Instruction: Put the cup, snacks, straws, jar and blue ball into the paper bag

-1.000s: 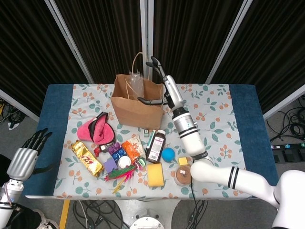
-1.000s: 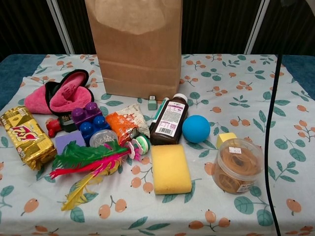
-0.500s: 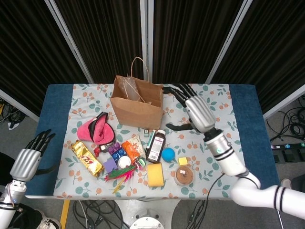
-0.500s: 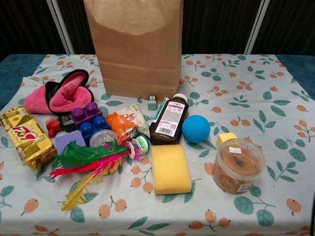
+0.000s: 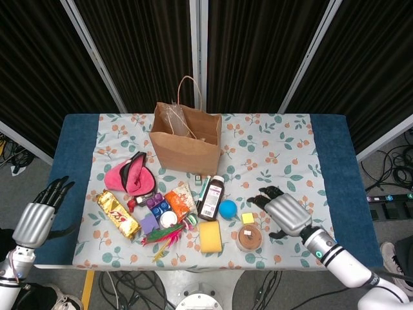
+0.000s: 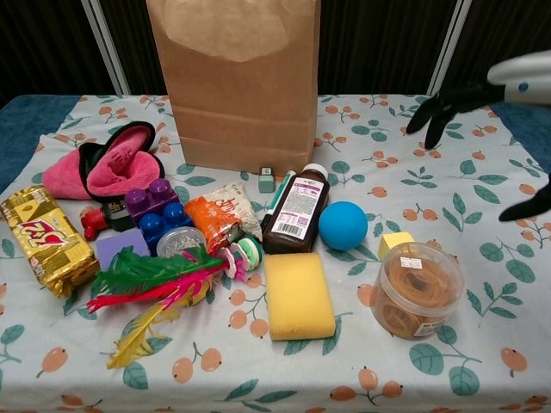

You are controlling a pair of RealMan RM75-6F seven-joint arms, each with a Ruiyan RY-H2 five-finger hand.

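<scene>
Right robot hand [image 5: 286, 215] hovers spread wide, empty, just beside the jar [image 5: 248, 237]; left robot hand [image 5: 39, 215] likewise empty.

The right hand [image 5: 288, 216] has a ribbed silver-grey shell over its back, and its fingers [image 5: 263, 196] are black and slim. Behind the fingers and shell comes a short silver wrist collar bearing a small teal ring mark, then a white arm [image 5: 352, 270] with a dark band. The left hand [image 5: 37, 218] is built alike: black fingers [image 5: 55, 187], a silver-grey ribbed back behind them, and a white wrist below it.
</scene>
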